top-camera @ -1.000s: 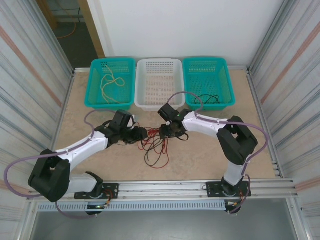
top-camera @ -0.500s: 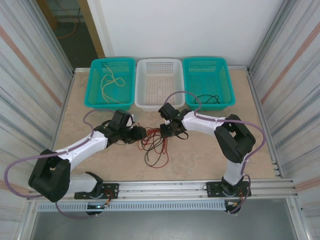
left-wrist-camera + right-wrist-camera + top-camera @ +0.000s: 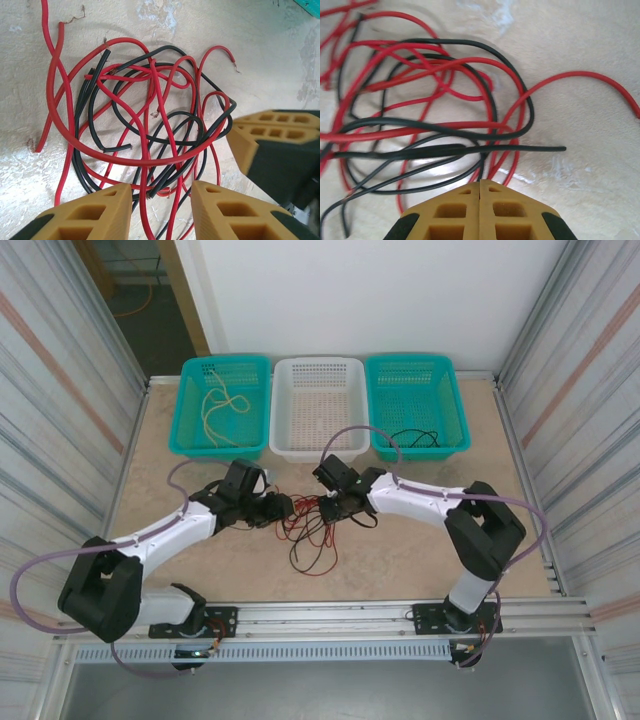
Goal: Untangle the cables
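Beige speckled surface (image 3: 420, 560), middle. Left tool (image 3: 160, 197): apart, red and black strands running through the gap, nothing pinched. Tangle of thin red and black cables (image 3: 310, 530) lies mid-surface between both tools. Right tool (image 3: 480, 187): apart a second ago, now pressed together at the tangle's right edge. Strand caught? Cannot tell. If so, pulling apart can start.

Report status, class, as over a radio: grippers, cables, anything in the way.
Left gripper open, strands between its jaws. Right gripper shut at tangle's edge, grip unconfirmed. Red and black cables knotted together. Grippers close, facing across tangle.
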Tool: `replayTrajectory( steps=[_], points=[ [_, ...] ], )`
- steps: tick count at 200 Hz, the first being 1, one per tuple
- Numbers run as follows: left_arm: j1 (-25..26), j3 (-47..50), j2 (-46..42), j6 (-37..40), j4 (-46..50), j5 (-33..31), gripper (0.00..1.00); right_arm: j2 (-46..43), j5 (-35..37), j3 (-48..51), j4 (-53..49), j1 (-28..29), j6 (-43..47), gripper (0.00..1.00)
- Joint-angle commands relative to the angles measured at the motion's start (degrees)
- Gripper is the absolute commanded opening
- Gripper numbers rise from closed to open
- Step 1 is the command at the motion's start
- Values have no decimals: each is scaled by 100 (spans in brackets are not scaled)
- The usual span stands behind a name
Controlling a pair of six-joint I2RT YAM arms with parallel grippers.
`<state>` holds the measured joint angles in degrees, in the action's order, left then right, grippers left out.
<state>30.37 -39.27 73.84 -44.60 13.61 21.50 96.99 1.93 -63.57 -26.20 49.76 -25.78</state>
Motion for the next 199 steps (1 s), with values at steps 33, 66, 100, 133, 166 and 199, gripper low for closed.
replayTrajectory(
  steps=[33, 66, 100, 133, 166, 199],
  points=[
    [-32, -65, -18, 117, 20, 105, 37, -416, 352, -147, -350, -114, -524, 27],
    [-31, -9, -87, 88, 20, 101, 37, -279, -258, -100, 107, -445, -1919, 53],
    [-31, -10, -194, 158, 109, 107, 38, -200, -506, -142, 558, -358, -2450, 50],
    [-31, -33, -212, 337, 298, 54, 36, -272, -181, -255, 141, -342, -2519, 47],
    [-22, -17, -231, 303, 196, 71, 35, -519, -528, 302, 339, -709, -3368, 42],
    [-22, -98, -152, 302, 186, 100, 35, -467, -711, 451, 642, -839, -3859, 43]
  ],
)
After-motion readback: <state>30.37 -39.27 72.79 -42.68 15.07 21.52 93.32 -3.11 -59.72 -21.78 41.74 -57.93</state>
